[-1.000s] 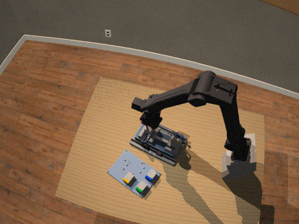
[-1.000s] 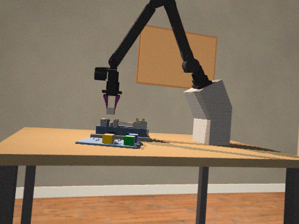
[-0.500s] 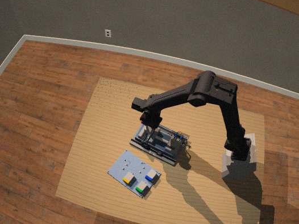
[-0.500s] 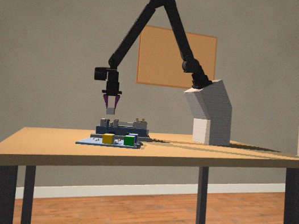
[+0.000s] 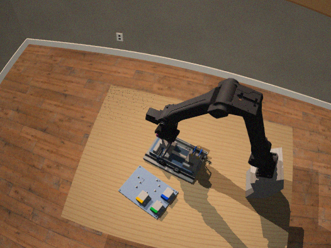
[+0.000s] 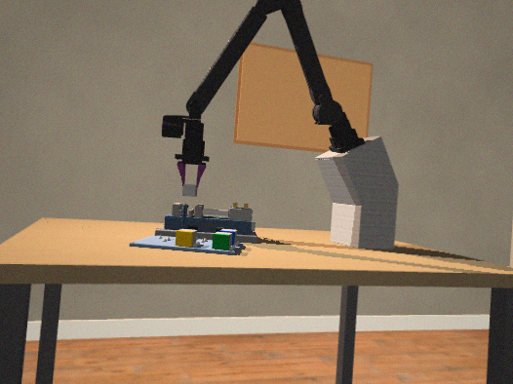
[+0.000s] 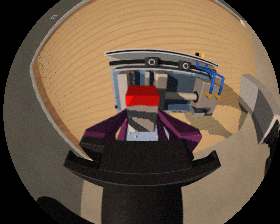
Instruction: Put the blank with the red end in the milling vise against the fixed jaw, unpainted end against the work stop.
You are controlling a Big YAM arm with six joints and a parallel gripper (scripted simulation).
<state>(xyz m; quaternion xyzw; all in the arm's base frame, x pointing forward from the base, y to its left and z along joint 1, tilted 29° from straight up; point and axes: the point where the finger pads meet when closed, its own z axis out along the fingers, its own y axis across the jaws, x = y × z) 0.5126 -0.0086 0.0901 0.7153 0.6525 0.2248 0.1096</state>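
We see the gripper (image 6: pixel 190 181) hanging above the vise (image 6: pixel 210 222), clear of it, its purple fingers (image 6: pixel 181 172) pinching the red-ended blank (image 7: pixel 141 106) by its long sides. In the exterior view the blank (image 6: pixel 189 190) shows as a pale grey block sticking out below the fingertips, with open air between it and the vise top. The wrist view shows the painted end at the far end of the blank from the camera, and the vise (image 7: pixel 164 72) below and beyond it, with blue hoses (image 7: pixel 209 78) at its right side. From the top the arm's wrist hides the blank, and the gripper (image 5: pixel 166 136) stands over the end of the vise (image 5: pixel 176 157) that lies away from the hoses (image 5: pixel 197 151). We cannot make out the work stop or the low bars clearly in any view. The plate (image 5: pixel 132 184) lies on the table (image 5: pixel 94 158) just beside the vise, toward the camera in the exterior view. On it sit three other blanks, apart from one another: a yellow-ended one (image 5: pixel 142 197), a green-ended one (image 5: pixel 156 206) and a blue-ended one (image 5: pixel 167 193). The arm rises from a white pedestal (image 6: pixel 371 202) at the table's far right.
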